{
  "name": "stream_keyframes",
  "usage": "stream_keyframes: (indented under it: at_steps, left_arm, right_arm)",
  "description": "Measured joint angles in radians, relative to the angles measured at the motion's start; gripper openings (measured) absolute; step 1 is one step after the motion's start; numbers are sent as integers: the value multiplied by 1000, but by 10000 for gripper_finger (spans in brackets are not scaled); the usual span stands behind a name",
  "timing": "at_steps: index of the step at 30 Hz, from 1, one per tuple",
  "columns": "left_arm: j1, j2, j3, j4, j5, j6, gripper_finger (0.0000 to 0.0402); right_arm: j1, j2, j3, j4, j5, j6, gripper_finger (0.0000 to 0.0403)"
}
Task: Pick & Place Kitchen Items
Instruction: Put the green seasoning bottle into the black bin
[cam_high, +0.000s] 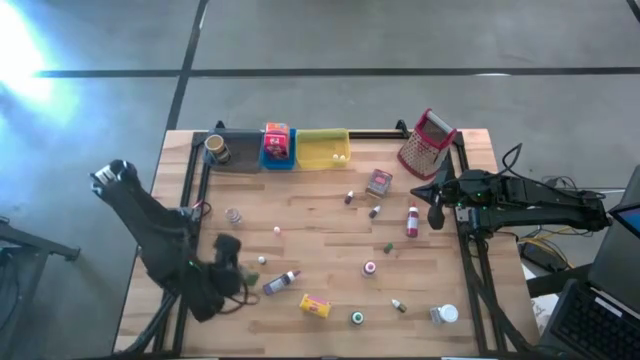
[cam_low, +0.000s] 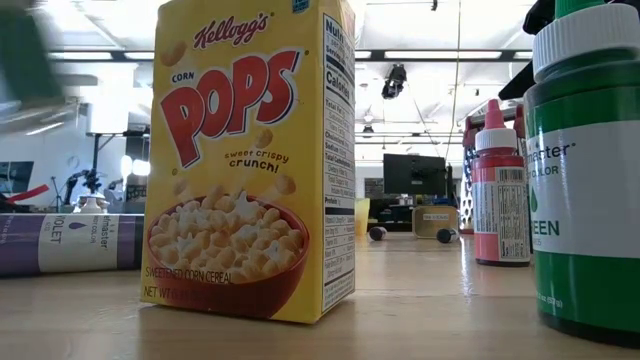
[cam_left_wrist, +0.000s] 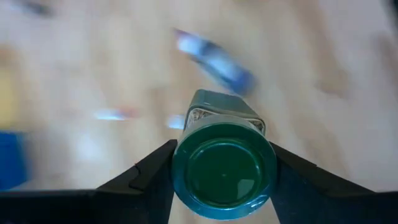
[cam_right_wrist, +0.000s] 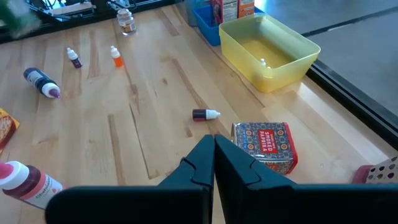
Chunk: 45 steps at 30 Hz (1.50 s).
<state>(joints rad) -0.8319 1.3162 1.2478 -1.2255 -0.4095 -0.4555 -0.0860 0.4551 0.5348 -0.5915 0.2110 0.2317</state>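
Note:
My left gripper (cam_high: 227, 250) hangs over the table's near left part, shut on a small green-capped jar (cam_left_wrist: 224, 168). In the left wrist view the jar's cap faces the camera and its body points away toward the blurred table. My right gripper (cam_right_wrist: 214, 152) waits shut at the right side (cam_high: 437, 212), above a patterned tin (cam_right_wrist: 264, 146). Loose kitchen items lie on the wood: a purple bottle (cam_high: 281, 283), a yellow cereal box (cam_high: 315, 306), a red bottle (cam_high: 412, 222) and a green bottle (cam_high: 357, 318). My left gripper pinches the jar between its two fingers (cam_left_wrist: 155, 171), one on each side of the cap end (cam_left_wrist: 186, 180). The fingers slant down from above and lie along the jar's length. The jar is lifted clear of the table, its body pointing down and away.
Grey (cam_high: 235, 150), blue (cam_high: 278, 150) and yellow (cam_high: 323, 148) trays line the far edge, with a metal grater (cam_high: 427, 142) to their right. In the low view the cereal box (cam_low: 250, 160) and green bottle (cam_low: 585, 170) stand close to the near edge.

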Motion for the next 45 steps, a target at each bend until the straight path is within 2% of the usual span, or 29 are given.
stream_keyframes:
  at_steps: [4,9,14,24,30,36,45]
  left_arm:
    - [62,-79,38,-99,-154,-47,214]
    - [230,-163,47,-150,-165,-32,213]
    - [484,-210,48,-175,-98,81,213]
    - [1118,-210,47,-219,120,406,213]
    - [1402,-188,41,-219,177,517,213]
    - [1543,-137,41,-216,189,502,213]
    - [1577,-30,40,-234,213,361,213]
  right_arm:
    - [0,0,0,0,0,0,8]
    - [0,-1,0,0,0,0,8]
    - [0,-1,0,0,0,0,8]
    - [0,-1,0,0,0,0,8]
    - [0,-1,0,0,0,0,8]
    - [0,0,0,0,0,0,8]
    - [0,0,0,0,0,0,8]
